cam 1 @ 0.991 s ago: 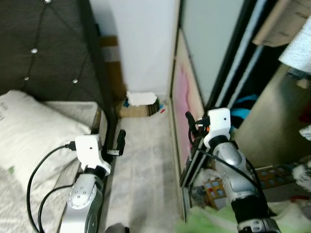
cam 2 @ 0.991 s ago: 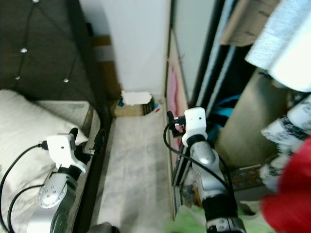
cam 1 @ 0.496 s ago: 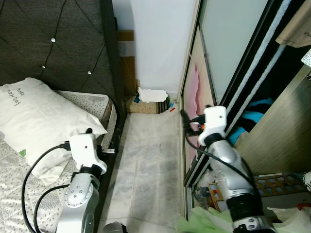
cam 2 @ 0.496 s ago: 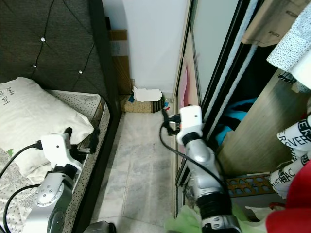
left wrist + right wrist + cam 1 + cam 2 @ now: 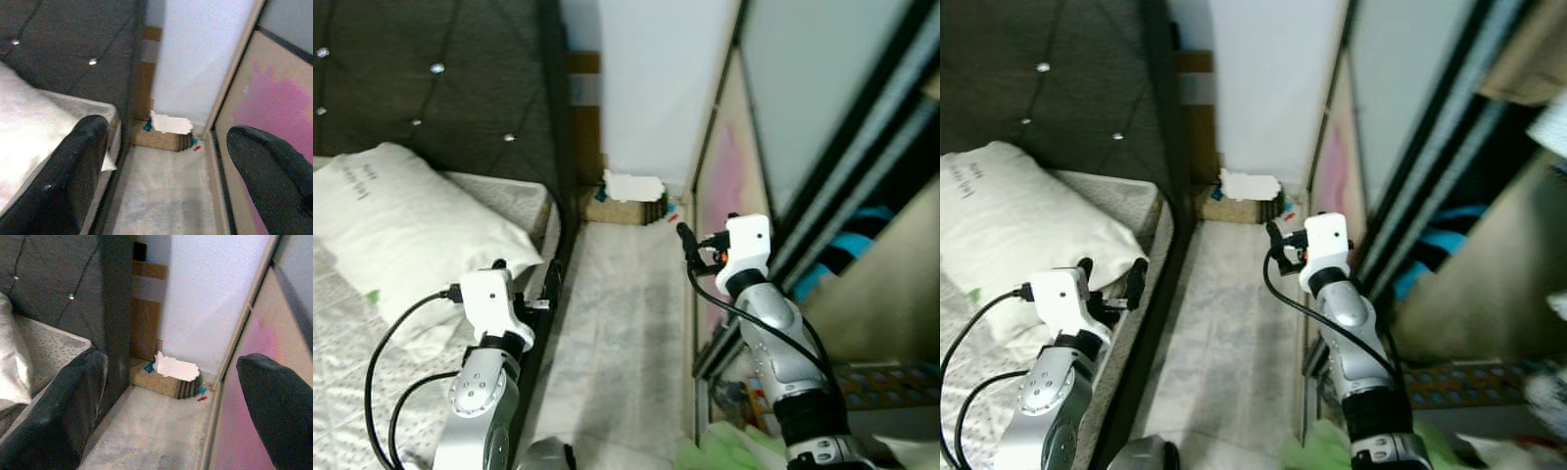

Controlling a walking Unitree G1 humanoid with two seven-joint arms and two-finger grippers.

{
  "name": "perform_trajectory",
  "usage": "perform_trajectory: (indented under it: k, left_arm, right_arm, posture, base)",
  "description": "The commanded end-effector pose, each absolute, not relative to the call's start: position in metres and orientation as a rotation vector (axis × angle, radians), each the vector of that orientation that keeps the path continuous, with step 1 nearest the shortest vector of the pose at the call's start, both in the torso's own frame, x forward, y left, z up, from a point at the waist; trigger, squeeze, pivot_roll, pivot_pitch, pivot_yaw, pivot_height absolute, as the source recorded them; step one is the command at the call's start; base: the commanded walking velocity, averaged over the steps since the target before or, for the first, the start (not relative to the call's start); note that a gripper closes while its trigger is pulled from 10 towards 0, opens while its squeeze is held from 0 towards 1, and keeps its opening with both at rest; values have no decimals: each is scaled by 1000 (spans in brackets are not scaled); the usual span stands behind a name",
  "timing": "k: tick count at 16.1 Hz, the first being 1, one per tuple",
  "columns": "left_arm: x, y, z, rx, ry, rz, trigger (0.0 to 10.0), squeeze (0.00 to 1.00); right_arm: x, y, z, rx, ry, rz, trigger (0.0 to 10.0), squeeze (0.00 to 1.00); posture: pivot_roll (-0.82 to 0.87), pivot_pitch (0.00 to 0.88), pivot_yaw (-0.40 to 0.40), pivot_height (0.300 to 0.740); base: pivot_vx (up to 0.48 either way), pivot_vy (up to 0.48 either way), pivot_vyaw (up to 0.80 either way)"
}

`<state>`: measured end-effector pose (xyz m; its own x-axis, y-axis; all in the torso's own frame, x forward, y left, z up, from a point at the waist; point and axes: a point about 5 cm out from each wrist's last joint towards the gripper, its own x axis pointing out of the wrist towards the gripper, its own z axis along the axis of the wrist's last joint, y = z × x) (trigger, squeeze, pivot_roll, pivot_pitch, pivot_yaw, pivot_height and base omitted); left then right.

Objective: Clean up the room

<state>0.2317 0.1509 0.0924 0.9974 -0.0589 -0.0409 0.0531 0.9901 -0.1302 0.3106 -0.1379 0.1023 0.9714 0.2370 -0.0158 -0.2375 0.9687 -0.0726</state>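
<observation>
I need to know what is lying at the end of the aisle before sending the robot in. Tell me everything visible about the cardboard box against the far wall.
The cardboard box is low and brown, lying on the pale floor at the foot of the white wall, between the dark bed frame and the sliding wardrobe door. A white piece with a ragged edge lies across its top. One end shows stacked corrugated edges. Small teal and red scraps lie beside it. Neither gripper touches it; its contents cannot be made out.

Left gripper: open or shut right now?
Open. In the left wrist view the left gripper has its two black fingers wide apart, with bare floor between them and nothing held.
</observation>
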Motion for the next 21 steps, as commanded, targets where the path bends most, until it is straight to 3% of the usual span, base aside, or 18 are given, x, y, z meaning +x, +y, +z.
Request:
perform_trajectory:
  k: [1, 5, 10, 21]
  left_arm:
    - [233, 152, 94, -105, 27, -61, 10000, 0]
    - [233, 151, 94, -129, 57, -50, 10000, 0]
    - [233, 150, 93, -138, 52, -80, 10000, 0]
    - [234, 147, 98, -116, 38, -91, 10000, 0]
  right_arm:
    - [311, -134, 105, -83, -4, 249, 10000, 0]
    - [311, -130, 107, -185, -44, 286, 10000, 0]
    - [311, -126, 106, -148, -17, 297, 10000, 0]
    - [309, -118, 110, -113, -37, 359, 10000, 0]
  posture:
    - [-26, 27, -40, 740]
    - [-27, 19, -36, 740]
    - [-28, 18, -29, 740]
    - [-31, 34, -33, 740]
  base:
    - [0, 0, 0]
    - [0, 0, 0]
    - [0, 0, 0]
    - [0, 0, 773]
